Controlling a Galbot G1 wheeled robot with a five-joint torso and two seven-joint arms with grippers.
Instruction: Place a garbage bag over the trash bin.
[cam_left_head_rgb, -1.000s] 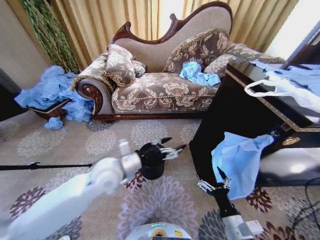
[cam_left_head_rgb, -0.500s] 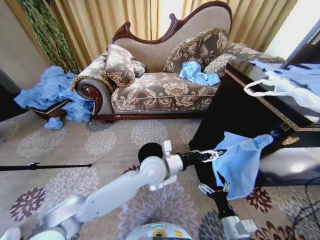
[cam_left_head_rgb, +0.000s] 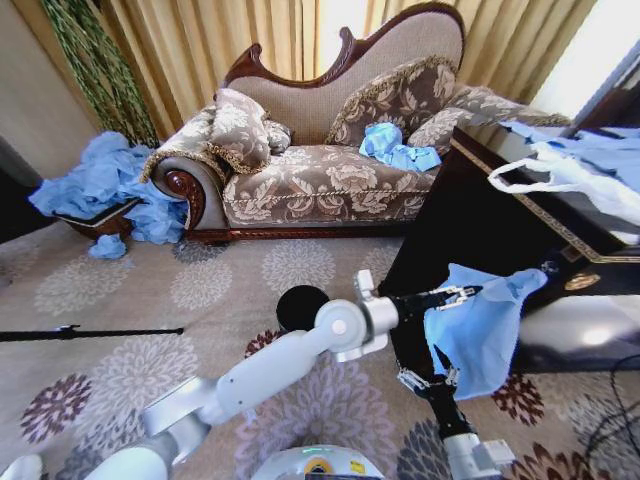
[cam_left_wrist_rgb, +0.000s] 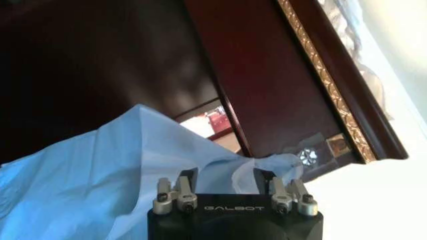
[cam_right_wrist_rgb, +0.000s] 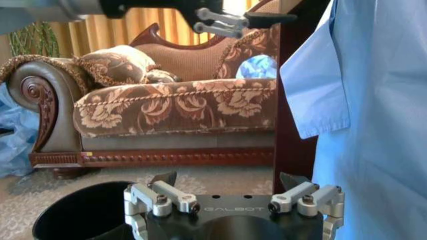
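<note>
The thin, crinkled light-blue plastic garbage bag (cam_left_head_rgb: 478, 325) hangs in the air against the dark wooden cabinet (cam_left_head_rgb: 470, 215), just right of the small black cylindrical trash bin (cam_left_head_rgb: 301, 305). The left gripper (cam_left_head_rgb: 462, 293) reaches its top edge with fingers apart (probably to spread the mouth). The right gripper (cam_left_head_rgb: 428, 378) sits below it, fingers spread, not clamping.

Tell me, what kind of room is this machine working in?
Most likely a furnished living room: an ornate upholstered sofa with cushions, long golden curtains behind it, and a floral carpet on the floor.
</note>
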